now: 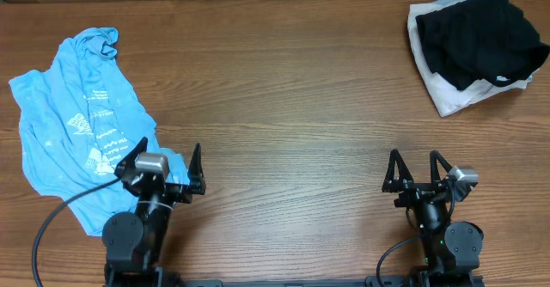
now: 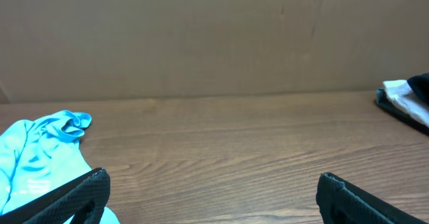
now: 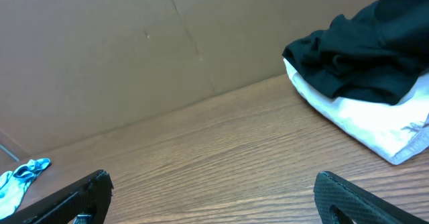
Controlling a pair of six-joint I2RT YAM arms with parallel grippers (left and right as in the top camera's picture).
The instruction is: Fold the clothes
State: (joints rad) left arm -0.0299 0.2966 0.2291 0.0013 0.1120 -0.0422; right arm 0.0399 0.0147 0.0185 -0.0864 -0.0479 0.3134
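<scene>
A light-blue T-shirt (image 1: pixel 73 115) with white print lies crumpled at the left of the table; it also shows in the left wrist view (image 2: pixel 33 153). A black garment (image 1: pixel 479 39) lies bunched on a white garment (image 1: pixel 447 94) at the far right corner; both show in the right wrist view, the black one (image 3: pixel 365 53) on the white one (image 3: pixel 375 123). My left gripper (image 1: pixel 169 162) is open and empty at the T-shirt's lower right edge, seen also in the left wrist view (image 2: pixel 211 190). My right gripper (image 1: pixel 416 168) is open and empty over bare wood, seen also in the right wrist view (image 3: pixel 214 190).
A brown cardboard wall (image 2: pixel 201 36) runs along the table's far edge. The wooden table (image 1: pixel 292 106) stretches between the two clothing piles.
</scene>
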